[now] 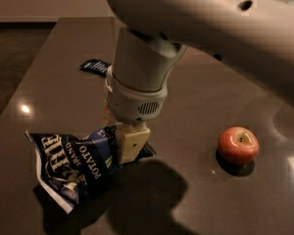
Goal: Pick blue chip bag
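The fingers (133, 142) of the gripper (120, 140) are clamped on the right end of the blue chip bag (73, 160); the near cream finger presses against the bag's front, the other shows only as a pale sliver behind it. The gripper hangs straight down from a grey-white wrist (137, 94), over the part of the bench (210, 102) that lies toward its near left corner. The crumpled navy bag, with cream lettering that reads "POTATO", spreads from the fingers toward the bench's left edge; its white-edged lower corner points at the near edge, and a dark shadow lies under it. The big pale arm (201, 18) sweeps in from the upper right and covers much of the far edge. A red apple (238, 145) stands upright toward the right edge, well apart from the bag. A small flat blue packet (95, 66) with white stripes lies closer to the far left corner, partly hidden behind the wrist.
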{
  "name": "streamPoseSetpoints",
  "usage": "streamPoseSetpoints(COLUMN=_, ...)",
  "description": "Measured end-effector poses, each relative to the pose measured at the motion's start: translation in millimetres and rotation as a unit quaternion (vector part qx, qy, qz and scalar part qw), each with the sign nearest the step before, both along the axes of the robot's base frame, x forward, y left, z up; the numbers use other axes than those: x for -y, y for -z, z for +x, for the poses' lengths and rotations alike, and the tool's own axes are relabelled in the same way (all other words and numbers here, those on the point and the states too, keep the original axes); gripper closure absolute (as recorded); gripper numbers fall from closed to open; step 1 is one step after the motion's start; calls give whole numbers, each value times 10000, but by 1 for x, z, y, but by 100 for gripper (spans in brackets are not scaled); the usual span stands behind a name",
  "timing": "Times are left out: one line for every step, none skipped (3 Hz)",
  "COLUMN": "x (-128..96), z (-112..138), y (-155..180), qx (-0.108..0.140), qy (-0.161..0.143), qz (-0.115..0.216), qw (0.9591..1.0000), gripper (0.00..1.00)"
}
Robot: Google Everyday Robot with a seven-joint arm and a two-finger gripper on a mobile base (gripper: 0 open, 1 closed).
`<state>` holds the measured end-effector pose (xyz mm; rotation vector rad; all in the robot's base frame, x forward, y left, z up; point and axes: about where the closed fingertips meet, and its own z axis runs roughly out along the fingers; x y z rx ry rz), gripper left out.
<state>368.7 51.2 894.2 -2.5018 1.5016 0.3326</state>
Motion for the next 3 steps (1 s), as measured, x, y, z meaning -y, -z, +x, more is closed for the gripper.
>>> streamPoseSetpoints(x=12, z=15, y=-54, qx=-68, qy=135, qz=404, qw=9991, gripper=100)
streamPoseSetpoints(x=16, z=22, y=-78, qx=-32, qy=182, qz=582, qw=9981, gripper=100)
streamPoseSetpoints(x=13, z=23, y=-81, qx=58, qy=195, qz=638, qw=9978, gripper=100)
